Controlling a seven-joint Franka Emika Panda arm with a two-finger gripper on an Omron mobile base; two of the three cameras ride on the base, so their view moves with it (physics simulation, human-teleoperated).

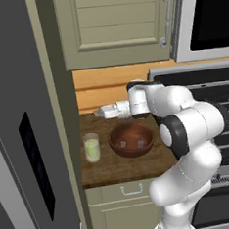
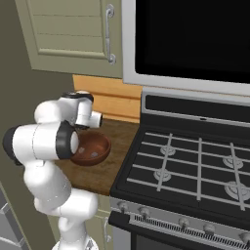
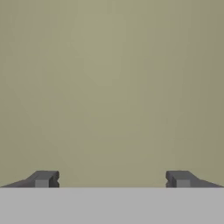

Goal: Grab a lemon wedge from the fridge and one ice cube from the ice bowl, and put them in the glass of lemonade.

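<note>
Below the jaws sits the ice bowl (image 1: pixel 132 140) on the counter (image 1: pixel 111 170) — glass of lemonade (image 1: pixel 92 147) beside it. Jaws spread wide, empty — facing a plain olive surface.

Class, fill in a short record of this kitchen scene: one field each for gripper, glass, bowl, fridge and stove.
gripper: open, nothing between the fingers, facing a plain olive surface
glass: upright on the wooden counter, left of the bowl, apart from it
bowl: on the counter, two ice cubes inside, partly under the arm
fridge: left of the counter, a door open
stove: right of the counter, burners bare
</note>
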